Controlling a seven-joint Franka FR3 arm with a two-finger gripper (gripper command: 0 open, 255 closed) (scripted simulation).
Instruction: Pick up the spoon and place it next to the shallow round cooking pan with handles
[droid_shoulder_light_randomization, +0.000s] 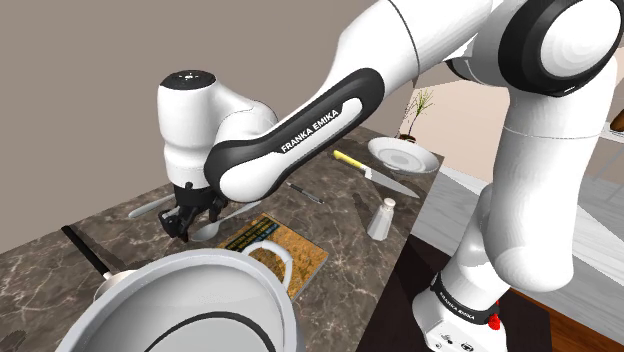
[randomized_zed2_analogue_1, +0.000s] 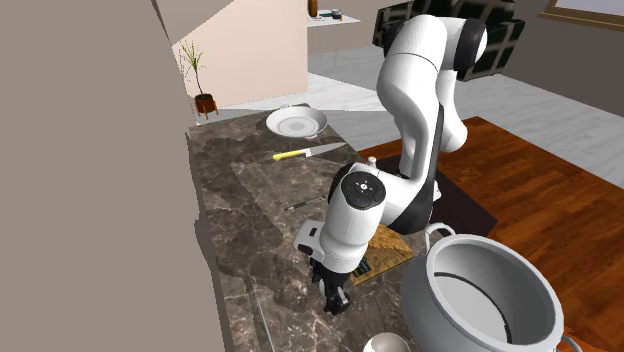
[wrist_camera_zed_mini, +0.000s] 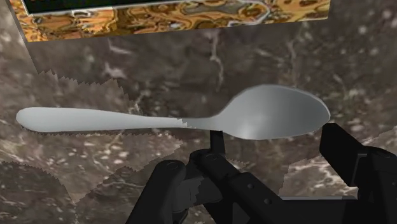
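Wrist view, looking down past the claw (wrist_camera_zed_mini: 248, 151) — wide open, gripping nothing, hanging low over the spoon (wrist_camera_zed_mini: 191, 121), probably to straddle the thin neck. Smooth plain grey, oval bowl, long rounded handle, lying flat on the mottled brown stone-look counter (wrist_camera_zed_mini: 76, 76) just beside the orange patterned board (wrist_camera_zed_mini: 178, 13) — not lifted yet.

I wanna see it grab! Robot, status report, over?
Gripper open, low over spoon. Spoon flat on counter, not held. Patterned board nearby, not blocking.
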